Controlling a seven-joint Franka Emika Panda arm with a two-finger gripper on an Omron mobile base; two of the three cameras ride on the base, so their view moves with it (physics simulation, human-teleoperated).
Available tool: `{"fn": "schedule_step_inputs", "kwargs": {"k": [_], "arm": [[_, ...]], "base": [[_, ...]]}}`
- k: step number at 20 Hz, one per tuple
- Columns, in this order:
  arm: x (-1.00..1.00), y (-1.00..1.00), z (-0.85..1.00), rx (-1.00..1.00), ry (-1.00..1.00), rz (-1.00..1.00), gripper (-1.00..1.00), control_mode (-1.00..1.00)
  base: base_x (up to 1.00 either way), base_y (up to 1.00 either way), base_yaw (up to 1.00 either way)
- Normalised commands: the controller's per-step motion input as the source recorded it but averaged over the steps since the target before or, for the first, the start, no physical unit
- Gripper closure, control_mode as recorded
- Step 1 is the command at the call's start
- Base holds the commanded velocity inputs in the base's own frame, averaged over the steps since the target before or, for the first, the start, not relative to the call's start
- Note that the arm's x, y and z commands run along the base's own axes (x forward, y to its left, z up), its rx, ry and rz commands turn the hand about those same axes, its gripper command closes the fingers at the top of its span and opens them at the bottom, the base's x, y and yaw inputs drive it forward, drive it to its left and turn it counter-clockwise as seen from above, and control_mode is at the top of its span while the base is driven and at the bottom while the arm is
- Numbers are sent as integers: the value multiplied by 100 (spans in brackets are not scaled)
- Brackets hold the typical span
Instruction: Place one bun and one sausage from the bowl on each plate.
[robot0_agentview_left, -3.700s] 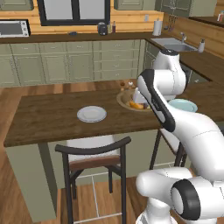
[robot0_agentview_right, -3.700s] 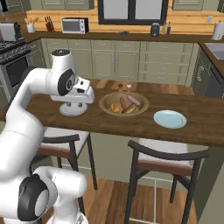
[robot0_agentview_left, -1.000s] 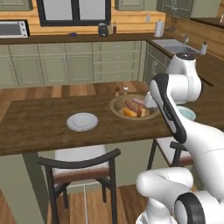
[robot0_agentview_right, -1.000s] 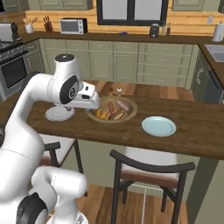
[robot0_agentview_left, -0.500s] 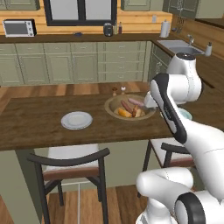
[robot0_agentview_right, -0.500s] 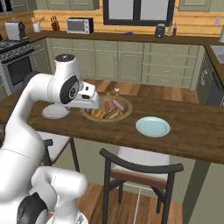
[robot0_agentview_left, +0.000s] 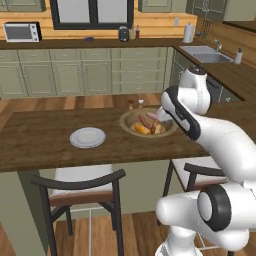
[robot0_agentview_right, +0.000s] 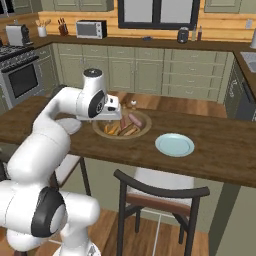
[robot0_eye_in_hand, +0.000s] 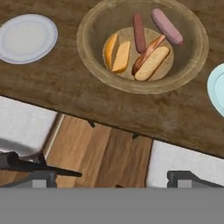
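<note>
Wooden bowl (robot0_eye_in_hand: 141, 46) sits mid-tabletop (robot0_eye_in_hand: 65, 89) between grey-white plate (robot0_eye_in_hand: 26, 38) and blue plate (robot0_eye_in_hand: 217, 89), both bare; fingers' spread I cannot tell, so centre squarely over one sausage (robot0_eye_in_hand: 166, 26) before descending.

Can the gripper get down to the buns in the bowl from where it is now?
Probably yes. The hand view looks straight down on the bowl, and the buns and sausages lie uncovered with nothing above them. Both plates sit off to the sides.
</note>
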Motion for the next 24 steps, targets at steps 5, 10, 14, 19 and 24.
{"fn": "schedule_step_inputs", "kwargs": {"k": [5,10,14,19,24], "arm": [[100,0,-31,0,0,10,-100,-100],[96,-17,-41,0,0,7,-100,-100],[97,-27,-54,0,3,3,-100,-100],[99,18,-34,0,3,-7,-100,-100],[93,38,-42,-1,6,-21,-100,-100]], "base": [[0,0,0],[0,0,0],[0,0,0],[0,0,0],[0,0,0]]}}
